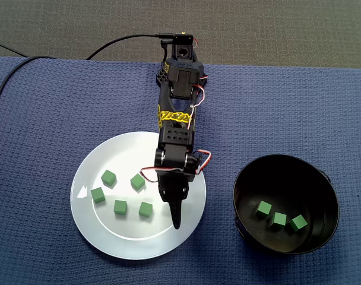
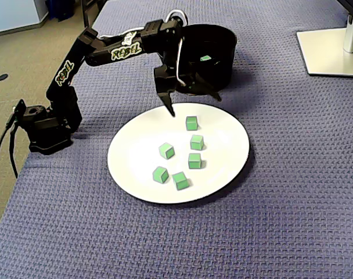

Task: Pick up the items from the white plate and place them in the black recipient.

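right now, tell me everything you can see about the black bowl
The black bowl is round, deep and slightly glossy, perhaps metal or plastic, with a small lug on its rim. It stands upright on the blue cloth. In the top-down fixed view it is right of the white plate, with a gap between them. Three green cubes lie close together on its floor.

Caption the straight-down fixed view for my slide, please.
Closed gripper hovers over the white plate with five green cubes showing; three more cubes sit in the black bowl.
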Motion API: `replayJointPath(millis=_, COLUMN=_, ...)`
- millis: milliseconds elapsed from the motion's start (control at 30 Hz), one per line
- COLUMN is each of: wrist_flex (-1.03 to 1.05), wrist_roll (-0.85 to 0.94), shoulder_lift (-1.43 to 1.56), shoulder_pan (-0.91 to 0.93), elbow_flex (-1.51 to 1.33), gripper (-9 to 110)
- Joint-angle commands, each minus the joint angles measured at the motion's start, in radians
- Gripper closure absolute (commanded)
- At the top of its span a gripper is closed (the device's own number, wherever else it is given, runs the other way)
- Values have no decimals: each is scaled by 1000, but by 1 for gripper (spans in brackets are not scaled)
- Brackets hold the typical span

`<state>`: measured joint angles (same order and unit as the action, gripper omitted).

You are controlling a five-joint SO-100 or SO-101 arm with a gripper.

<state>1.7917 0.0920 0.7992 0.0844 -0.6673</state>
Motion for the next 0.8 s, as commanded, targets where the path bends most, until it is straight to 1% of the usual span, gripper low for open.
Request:
replayJointPath(millis=0, wrist_flex=95, wrist_roll=-17, shoulder_lift=15, shoulder_pan=-21, elbow_flex=-54, gripper=46)
replayJointPath(millis=133, wrist_flex=63, wrist_roll=-11, shoulder_lift=5, shoulder_pan=-21, elbow_flex=-78, gripper=46)
replayJointPath(millis=367, wrist_flex=-29, wrist_roll=-11, shoulder_lift=-35, shoulder_pan=-17, elbow_flex=-72, gripper=51)
replayJointPath(millis=500, wrist_flex=-71, wrist_roll=-15, shoulder_lift=-54, shoulder_pan=-25, elbow_flex=-66, gripper=58)
replayJointPath(millis=767, wrist_flex=-130, wrist_roll=0, shoulder_lift=-81, shoulder_pan=5, elbow_flex=-9, gripper=77)
